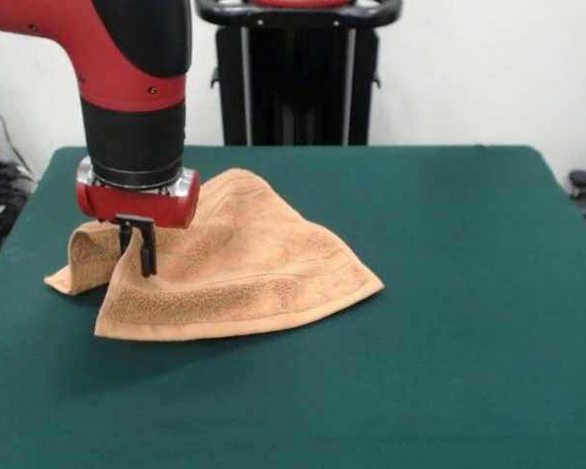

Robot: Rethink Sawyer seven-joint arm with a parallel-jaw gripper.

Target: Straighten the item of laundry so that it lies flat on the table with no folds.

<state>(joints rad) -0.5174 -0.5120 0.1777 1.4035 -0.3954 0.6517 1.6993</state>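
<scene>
Towel: orange-tan terry, lying crumpled and folded over itself on the table's left half, peaked toward the back and spreading down to a wide front edge.
Band stripe: a woven band is running along the towel's front edge, from its lower left corner toward its right corner.
Left fold: a small flap of the towel is sticking out to the left, behind the gripper.
Gripper: black fingers are hanging down over the towel's left part, tips at the cloth; they are looking drawn close together, seemingly pinching the fabric.
Arm: red and black, coming down above the towel's left side.
Table: dark green cloth, lying bare to the towel's right and front.
</scene>
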